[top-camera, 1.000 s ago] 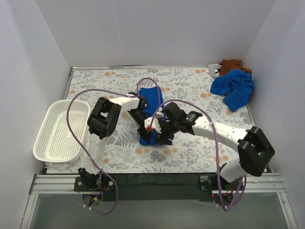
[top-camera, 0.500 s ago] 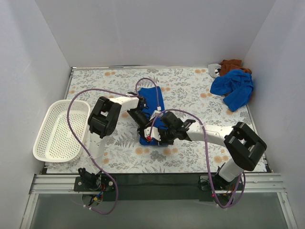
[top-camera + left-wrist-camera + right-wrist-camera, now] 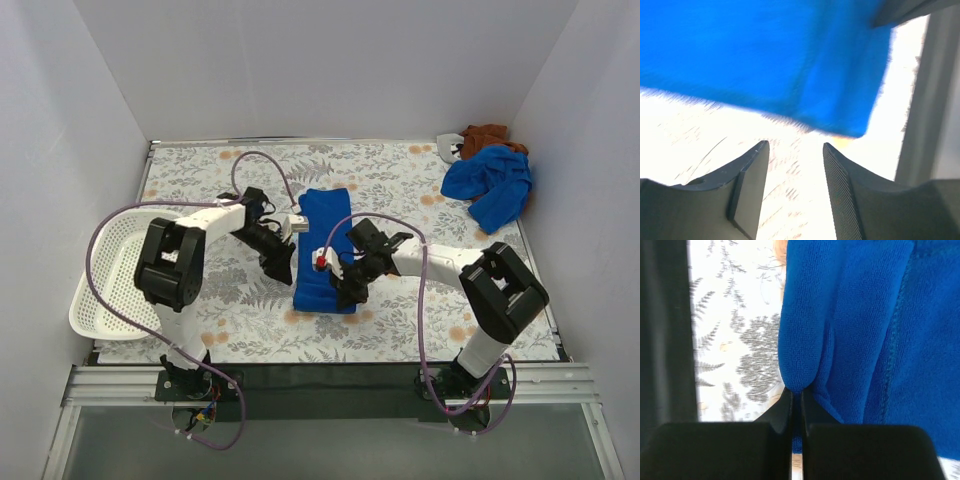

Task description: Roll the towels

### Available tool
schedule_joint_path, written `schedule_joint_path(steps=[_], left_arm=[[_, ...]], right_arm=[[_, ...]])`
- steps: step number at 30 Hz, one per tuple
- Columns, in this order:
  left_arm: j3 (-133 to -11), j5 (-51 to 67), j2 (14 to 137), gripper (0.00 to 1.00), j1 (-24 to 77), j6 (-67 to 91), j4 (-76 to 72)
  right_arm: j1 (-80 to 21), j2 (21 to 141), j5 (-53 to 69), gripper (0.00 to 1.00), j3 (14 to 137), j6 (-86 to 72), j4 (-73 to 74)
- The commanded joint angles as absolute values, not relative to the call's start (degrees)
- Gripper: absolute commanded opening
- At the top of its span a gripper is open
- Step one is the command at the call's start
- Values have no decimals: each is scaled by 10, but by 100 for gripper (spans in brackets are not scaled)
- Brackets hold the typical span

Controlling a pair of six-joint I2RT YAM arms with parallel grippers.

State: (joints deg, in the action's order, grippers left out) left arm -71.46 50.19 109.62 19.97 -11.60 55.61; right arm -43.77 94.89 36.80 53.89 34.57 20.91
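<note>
Right end effector [image 3: 796, 396], fingers pressed together, nips a plush fold of the blue towel [image 3: 324, 225] (now a flat strip on the floral counter [image 3: 400, 180]); left end effector [image 3: 795, 160], parted and empty, has backed off beside it.

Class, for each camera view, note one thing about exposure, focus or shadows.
Left wrist: tablecloth blown out to near white, blue towel edge soft. Right wrist: towel weave crisp, the gripper fingers nearly black. Top external: even light, only faint shadows.
</note>
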Motion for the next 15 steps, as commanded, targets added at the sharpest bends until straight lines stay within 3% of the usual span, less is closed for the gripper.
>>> schedule_joint_path(steps=[1, 6, 15], left_arm=[[-680, 469, 1006, 44, 171, -92, 462], [-608, 443, 886, 47, 171, -101, 389], [-377, 213, 665, 47, 389, -222, 188]], right_arm=[[-417, 983, 487, 1, 574, 298, 292], [-378, 1050, 564, 1, 632, 278, 337], [-346, 1203, 675, 1, 728, 279, 431]])
